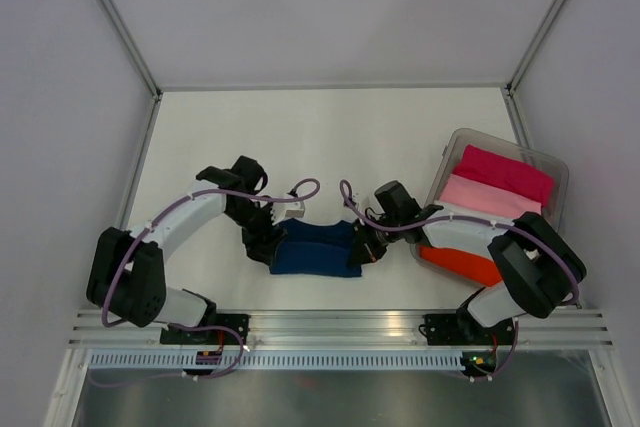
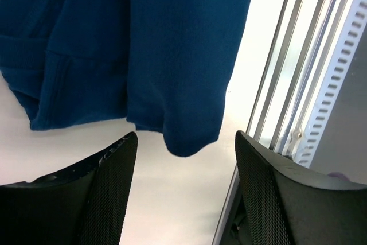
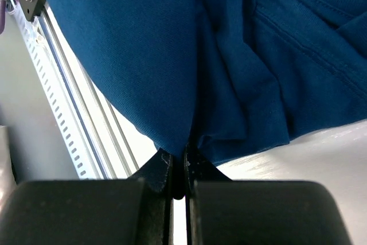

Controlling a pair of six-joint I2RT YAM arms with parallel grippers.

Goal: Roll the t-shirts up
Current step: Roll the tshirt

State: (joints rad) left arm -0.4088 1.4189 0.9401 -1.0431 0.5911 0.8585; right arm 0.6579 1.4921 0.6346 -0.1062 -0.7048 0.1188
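The dark navy t-shirt (image 1: pixel 315 250) lies bunched in a short roll on the white table between both arms. My left gripper (image 1: pixel 268 240) sits at its left end. In the left wrist view that gripper (image 2: pixel 184 142) is open, its black fingers (image 2: pixel 109 187) standing wide apart, and a corner of the navy t-shirt (image 2: pixel 143 44) hangs free just ahead of them. My right gripper (image 1: pixel 365 244) is at the roll's right end. The right wrist view shows this gripper (image 3: pixel 178 156) shut on a pinched fold of the navy t-shirt (image 3: pixel 229 55).
A clear plastic bin (image 1: pixel 555 172) at the right holds a magenta t-shirt (image 1: pixel 505 172) and a pale pink one (image 1: pixel 490 197). An orange-red t-shirt (image 1: pixel 462 265) shows under the right arm. An aluminium rail (image 1: pixel 340 325) runs along the near table edge, close to the roll.
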